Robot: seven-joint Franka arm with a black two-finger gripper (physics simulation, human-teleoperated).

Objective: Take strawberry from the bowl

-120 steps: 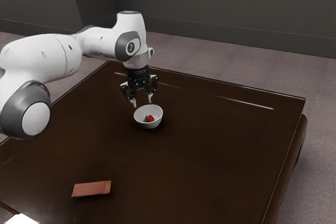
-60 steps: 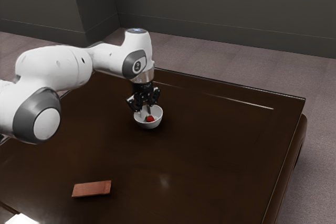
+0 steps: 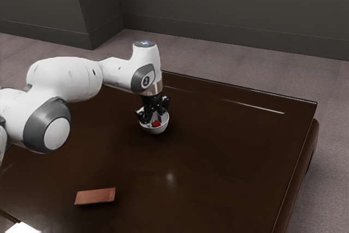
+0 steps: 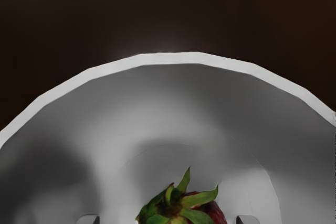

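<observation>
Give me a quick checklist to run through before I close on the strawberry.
1. Strawberry in the bowl: ok, leafy end visible.
2. Gripper open: ok, a gap shows on each side of the strawberry.
3. Strawberry between the fingertips: ok.
4. Bowl upright on the table: ok.
5. Fingertips free of the bowl's floor: cannot tell.
6. Block out of the way: ok, well apart from the bowl.

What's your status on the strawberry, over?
Gripper open, reaching into the bowl, fingertips either side of the strawberry. Strawberry in bowl, not gripped. Nothing seen lying over it.
</observation>
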